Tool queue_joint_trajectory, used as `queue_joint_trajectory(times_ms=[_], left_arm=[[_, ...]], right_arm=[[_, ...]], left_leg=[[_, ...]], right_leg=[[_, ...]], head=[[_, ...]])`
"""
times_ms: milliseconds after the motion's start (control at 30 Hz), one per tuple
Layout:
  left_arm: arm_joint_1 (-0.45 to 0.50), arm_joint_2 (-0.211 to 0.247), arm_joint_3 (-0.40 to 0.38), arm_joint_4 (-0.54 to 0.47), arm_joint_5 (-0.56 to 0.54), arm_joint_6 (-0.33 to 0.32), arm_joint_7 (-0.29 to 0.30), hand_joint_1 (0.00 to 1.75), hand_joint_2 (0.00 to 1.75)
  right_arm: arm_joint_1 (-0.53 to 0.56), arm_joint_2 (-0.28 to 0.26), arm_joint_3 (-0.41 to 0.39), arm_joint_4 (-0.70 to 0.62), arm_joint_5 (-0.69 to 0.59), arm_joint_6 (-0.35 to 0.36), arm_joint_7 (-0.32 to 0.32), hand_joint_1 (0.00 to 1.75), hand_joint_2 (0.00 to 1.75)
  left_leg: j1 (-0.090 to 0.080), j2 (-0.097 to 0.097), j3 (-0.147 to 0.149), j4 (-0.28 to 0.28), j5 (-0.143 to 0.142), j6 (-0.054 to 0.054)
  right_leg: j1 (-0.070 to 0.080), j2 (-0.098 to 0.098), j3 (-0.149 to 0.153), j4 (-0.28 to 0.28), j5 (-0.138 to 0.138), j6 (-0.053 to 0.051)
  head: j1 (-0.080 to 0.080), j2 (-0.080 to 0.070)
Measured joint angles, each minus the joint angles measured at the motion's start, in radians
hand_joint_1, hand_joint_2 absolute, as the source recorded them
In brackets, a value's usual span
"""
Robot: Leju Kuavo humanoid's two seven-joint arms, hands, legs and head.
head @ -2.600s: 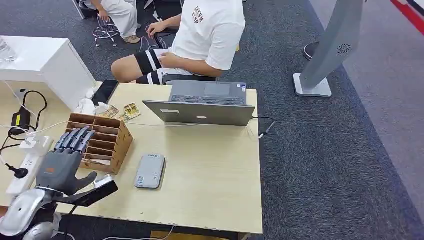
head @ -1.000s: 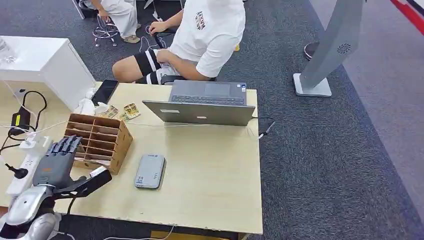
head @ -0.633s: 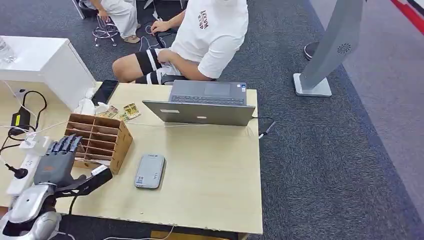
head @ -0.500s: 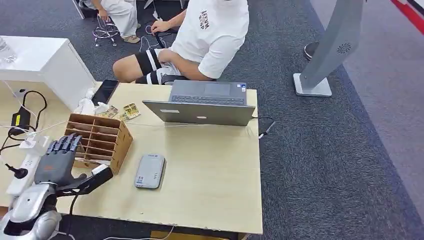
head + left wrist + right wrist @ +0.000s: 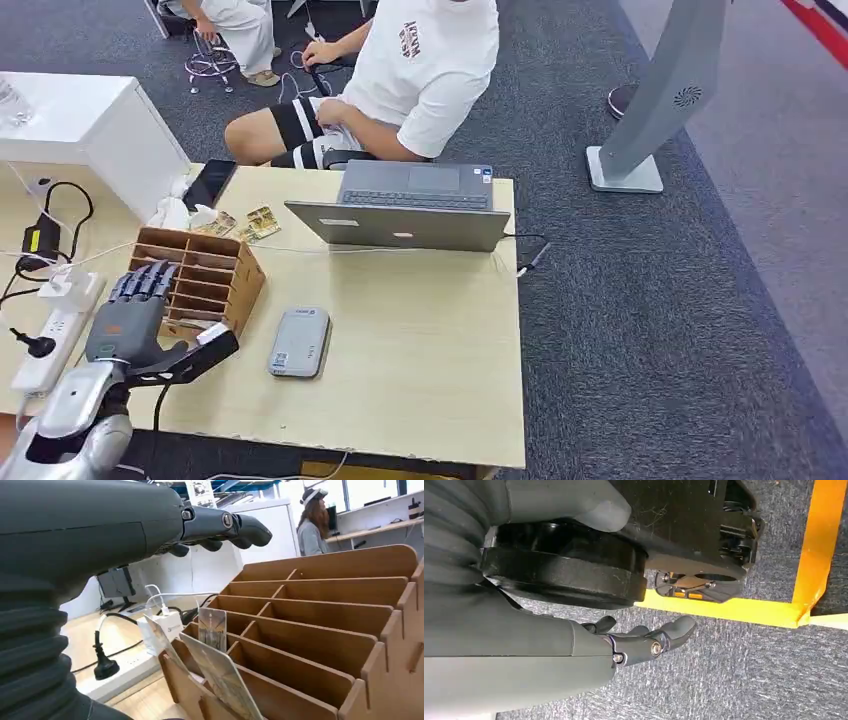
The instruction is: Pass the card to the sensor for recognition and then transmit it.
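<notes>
The left robot hand (image 5: 128, 318) hovers open and empty, fingers extended over the wooden slotted organizer (image 5: 213, 283), where cards (image 5: 212, 628) stand. The right robot hand (image 5: 644, 640) hangs empty, fingers loosely spread. The grey card reader (image 5: 300, 342) lies on the surface (image 5: 420, 350).

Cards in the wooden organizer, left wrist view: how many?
3. One card stands upright in a slot of the wooden organizer; two more cards lean tilted in the slot nearer the camera. More may be hidden behind the dividers. The left hand holds none.
</notes>
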Motion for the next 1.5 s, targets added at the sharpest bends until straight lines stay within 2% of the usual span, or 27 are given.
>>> queue_joint_trajectory(times_ms=[167,200,1000,1200,1500], left_arm=[[-0.003,-0.004,-0.003,0.002,0.000,0.005,0.000,0.00,1.75],[-0.003,-0.004,-0.003,0.002,0.000,0.005,0.000,1.75,1.75],[-0.004,0.009,-0.003,0.022,0.054,-0.041,0.009,1.75,1.75],[-0.016,-0.009,-0.005,0.006,0.024,0.065,-0.007,1.75,1.75],[-0.072,-0.007,-0.081,-0.190,-0.003,0.114,-0.009,1.75,1.75]], right_arm=[[0.000,0.000,0.000,0.000,0.000,-0.002,0.001,0.00,1.75],[0.000,0.000,0.000,0.000,0.000,-0.002,0.002,0.00,1.75],[-0.002,0.000,0.000,0.000,0.014,-0.002,0.011,0.00,1.75],[-0.002,0.000,0.000,0.000,-0.002,-0.002,0.003,0.00,1.75],[-0.001,0.000,-0.009,0.000,-0.026,-0.005,-0.021,0.00,1.75]], left_leg=[[0.000,0.000,0.000,0.000,0.000,0.000],[0.000,0.000,0.000,0.000,0.000,0.000],[0.000,0.000,0.000,0.000,0.000,0.000],[0.000,0.000,0.000,0.000,0.000,0.000],[0.000,0.000,0.000,0.000,0.000,0.000]], right_leg=[[0.000,0.000,0.000,0.000,0.000,0.000],[0.000,0.000,0.000,0.000,0.000,0.000],[0.000,0.000,0.000,0.000,0.000,0.000],[0.000,0.000,0.000,0.000,0.000,0.000],[0.000,0.000,0.000,0.000,0.001,0.000]], head=[[0.000,0.000],[0.000,0.000],[0.000,0.000],[0.000,0.000],[0.000,0.000]])
